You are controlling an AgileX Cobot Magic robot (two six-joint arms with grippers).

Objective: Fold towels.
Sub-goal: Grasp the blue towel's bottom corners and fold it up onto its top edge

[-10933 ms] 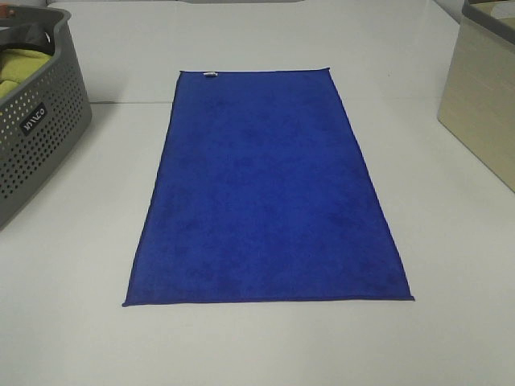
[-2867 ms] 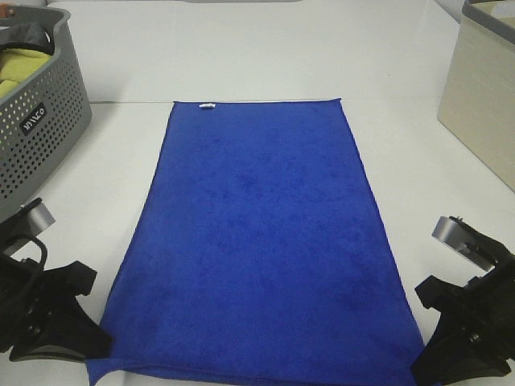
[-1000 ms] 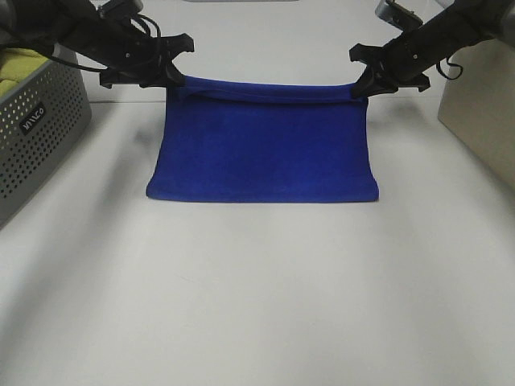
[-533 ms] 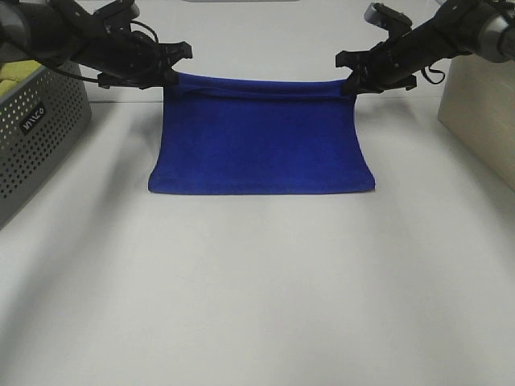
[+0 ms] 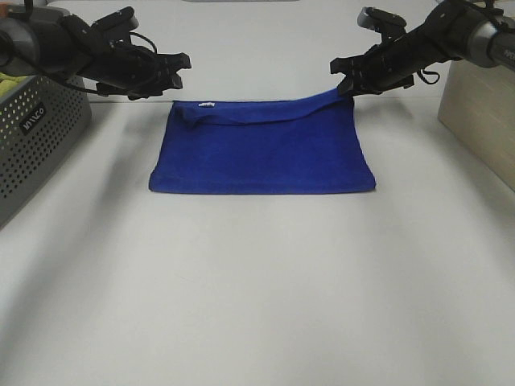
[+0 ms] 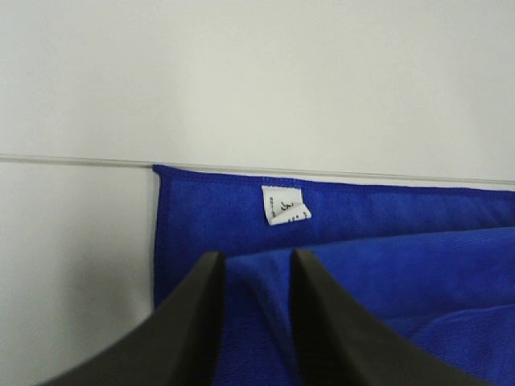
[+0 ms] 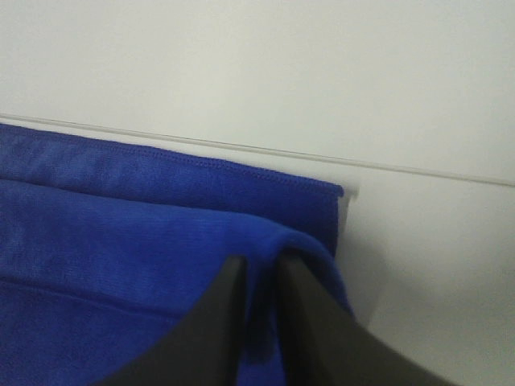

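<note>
L gripper point(image 5: 175, 71) hung just over the far left corner of the blue towel point(image 5: 265, 153), fingers a bit apart, holding nothing. R gripper point(image 5: 346, 83) pinched the far right corner, lifted off the table point(image 5: 257, 305). Towel lay folded in half, mid-table. Best next: lower that corner onto the edge below, line it up, then open. Grey basket point(image 5: 44, 133) had yellow cloth point(image 5: 6, 82); beige bin point(image 5: 483, 104) inside was hidden.

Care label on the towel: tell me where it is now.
Exterior high view: the care label sits on the far edge of the blue towel, near its left corner, close to the left gripper.
</note>
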